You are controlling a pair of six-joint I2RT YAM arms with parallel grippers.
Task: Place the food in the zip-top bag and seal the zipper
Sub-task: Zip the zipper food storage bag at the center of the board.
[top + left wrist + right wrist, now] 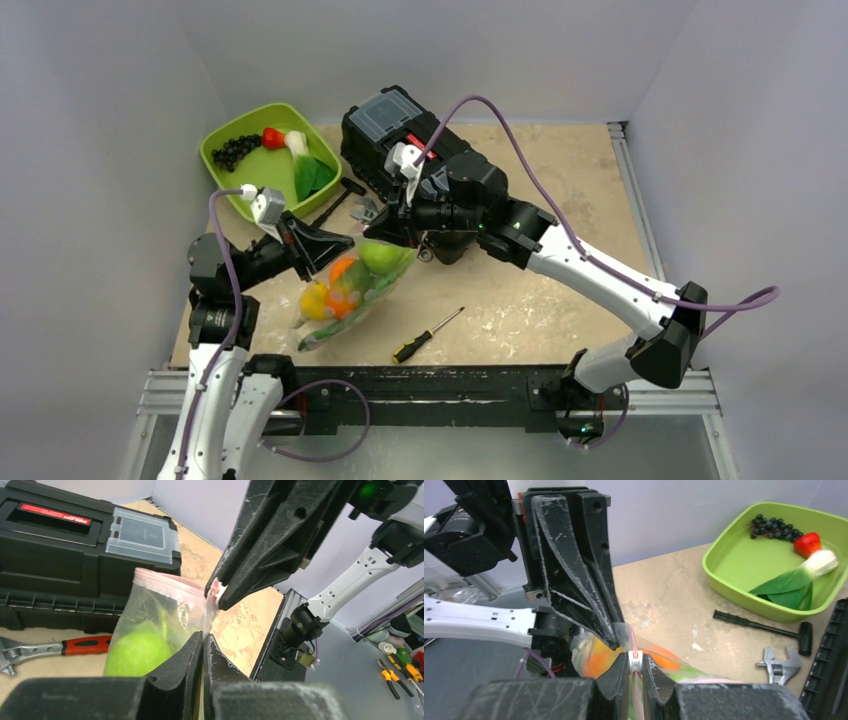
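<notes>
L gripper [203,641], R gripper [635,661] pinch zipper [165,578]; bag [345,295] hangs below.

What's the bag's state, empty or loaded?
Loaded: a green apple, an orange and a yellow fruit show through the clear bag.
</notes>
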